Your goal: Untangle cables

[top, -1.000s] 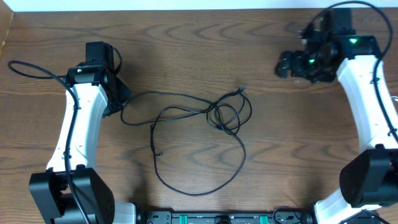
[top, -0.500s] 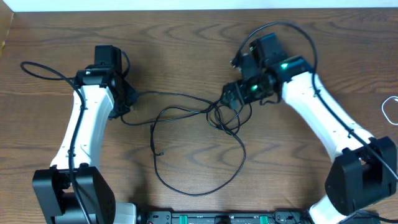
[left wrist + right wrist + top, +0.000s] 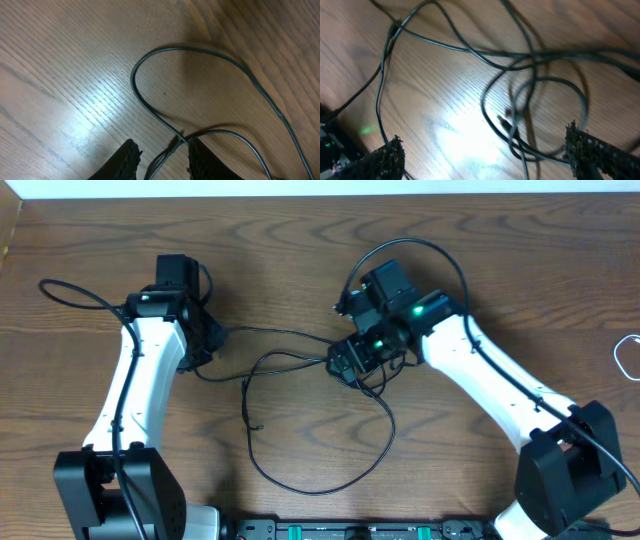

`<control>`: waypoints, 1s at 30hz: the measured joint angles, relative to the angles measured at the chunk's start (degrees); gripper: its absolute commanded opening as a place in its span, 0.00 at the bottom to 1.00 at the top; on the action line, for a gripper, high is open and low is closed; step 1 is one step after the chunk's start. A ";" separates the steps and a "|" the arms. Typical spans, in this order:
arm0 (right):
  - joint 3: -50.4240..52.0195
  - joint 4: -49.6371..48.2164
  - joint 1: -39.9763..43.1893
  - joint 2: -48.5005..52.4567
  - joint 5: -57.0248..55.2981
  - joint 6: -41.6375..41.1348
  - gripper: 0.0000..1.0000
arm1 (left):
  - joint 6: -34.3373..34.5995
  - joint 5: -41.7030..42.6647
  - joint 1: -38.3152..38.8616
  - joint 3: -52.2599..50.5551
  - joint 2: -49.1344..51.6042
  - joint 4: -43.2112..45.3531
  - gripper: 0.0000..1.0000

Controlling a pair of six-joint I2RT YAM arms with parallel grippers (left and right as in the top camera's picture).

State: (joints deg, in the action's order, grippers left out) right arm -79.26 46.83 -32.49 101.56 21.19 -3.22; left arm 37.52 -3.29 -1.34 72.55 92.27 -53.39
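Thin black cables [image 3: 300, 395] lie in loops on the wood table, with a knot of crossings [image 3: 365, 370] at the middle. My right gripper [image 3: 345, 363] hangs wide open just above that knot. In the right wrist view the crossing strands [image 3: 530, 85] lie between its two spread fingertips [image 3: 487, 160]. My left gripper [image 3: 205, 345] is at the cables' left end. In the left wrist view its fingers [image 3: 127, 160] stand partly apart, with a black strand [image 3: 172, 147] running down between them and a loop [image 3: 150, 55] ahead of them.
A white cable [image 3: 628, 358] curls at the table's right edge. The left arm's own thicker black wire [image 3: 70, 292] loops out to the far left. The base rail [image 3: 350, 530] runs along the front edge.
The right arm has swung from the far right corner to over the knot at the middle. The left gripper has shifted a little to the right, and the strand beside it lies as before.
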 measured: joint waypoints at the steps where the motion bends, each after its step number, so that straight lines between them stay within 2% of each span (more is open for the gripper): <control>1: 0.39 -0.44 -0.52 0.00 -0.24 -0.09 0.98 | 0.00 0.00 0.22 0.00 0.00 0.00 0.34; 4: 1.29 -0.63 -1.03 0.00 -2.14 -2.51 0.96 | 0.00 0.02 0.79 0.00 0.00 0.00 0.34; 8: 1.75 -1.27 -0.28 0.00 -2.54 -11.43 0.96 | 0.00 0.00 0.81 0.00 0.00 0.00 0.34; 9: 1.75 -1.33 -0.15 0.00 -1.60 -13.27 0.99 | 0.00 0.00 0.81 0.00 0.00 0.00 0.34; 15: 1.79 3.56 -0.22 0.00 8.79 -19.39 0.99 | 0.00 0.00 0.81 0.00 0.00 0.00 0.34; 17: 1.81 6.38 -0.26 0.00 8.07 -19.87 0.99 | 0.00 0.02 0.81 0.00 0.00 0.02 0.34; 21: 1.90 10.45 -0.24 0.00 -0.59 -25.59 0.99 | 0.00 0.00 0.81 0.00 0.00 0.02 0.34; 24: 2.03 8.50 -0.20 0.00 -6.58 -30.25 0.86 | 0.00 0.02 0.81 0.00 0.31 0.02 0.34; 27: 2.56 3.04 -0.22 0.00 -11.37 -33.90 0.81 | 0.00 0.02 0.81 0.00 1.16 0.04 0.34; 30: 4.94 -3.54 -0.20 -0.04 -14.99 -37.66 0.59 | 0.00 0.02 0.81 0.00 1.33 0.07 0.34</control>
State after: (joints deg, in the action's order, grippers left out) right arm -74.32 43.29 -32.69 101.51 6.20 -40.88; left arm 37.52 -3.27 -0.54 72.55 93.60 -53.32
